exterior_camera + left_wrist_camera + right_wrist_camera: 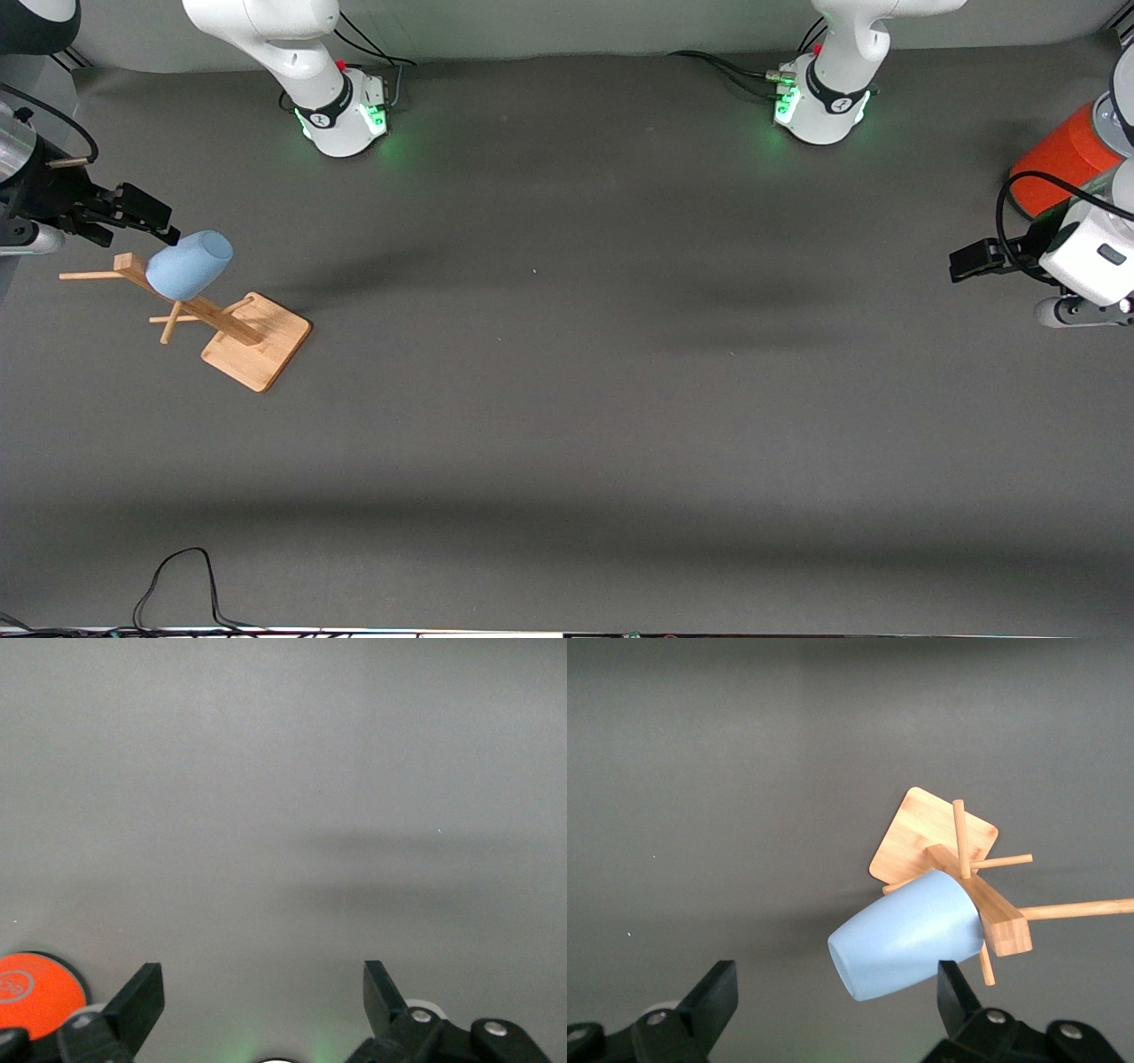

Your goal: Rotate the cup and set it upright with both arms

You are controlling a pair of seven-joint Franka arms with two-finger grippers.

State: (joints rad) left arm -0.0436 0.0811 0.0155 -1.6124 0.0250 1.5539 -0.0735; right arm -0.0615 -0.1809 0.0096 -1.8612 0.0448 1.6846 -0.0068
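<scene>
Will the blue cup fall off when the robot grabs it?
Probably not by itself: the cup hangs tilted on a peg of the wooden rack, so it likely must slide off along the peg. It looks small and light, easy to lift. Its smooth, tapered sides might slip in the open right gripper.

I see a light bamboo peg rack (232,330) standing on its flat square base, with an angled post and thin round pegs, toward the right arm's end of the table (567,399), a dark grey matte surface. An orange-red cylindrical can (1059,158) stands toward the left arm's end. A thin black cable (182,580) loops along the table's edge nearest the front camera.
</scene>
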